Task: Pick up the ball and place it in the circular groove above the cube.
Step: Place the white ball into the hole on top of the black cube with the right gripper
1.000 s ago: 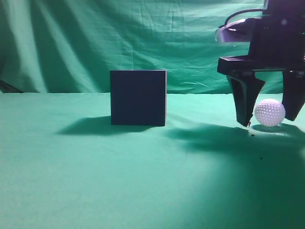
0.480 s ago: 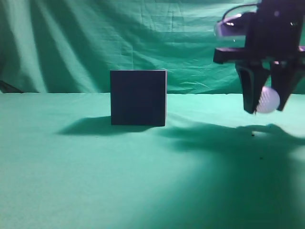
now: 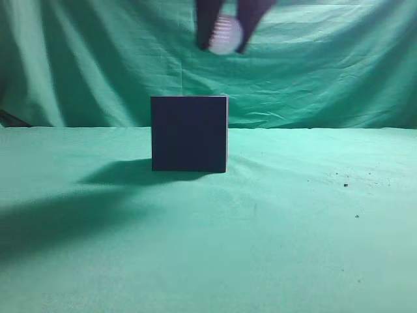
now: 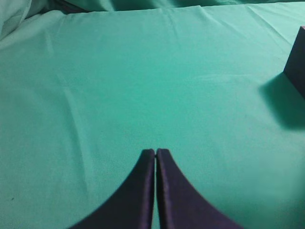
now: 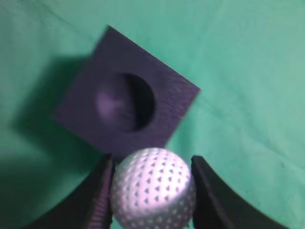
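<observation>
The dark navy cube stands on the green cloth at the centre. My right gripper is shut on the white dimpled ball and holds it high above the cube's right top edge. In the right wrist view the ball sits between the fingers, just short of the cube and its round groove. My left gripper is shut and empty, over bare cloth, with the cube's corner at the right edge of its view.
Green cloth covers the table and hangs as a backdrop. A few dark specks lie on the cloth at the right.
My right gripper closed on the ball, lifted it off the cloth and carried it up and to the left, from the right side to above the cube.
</observation>
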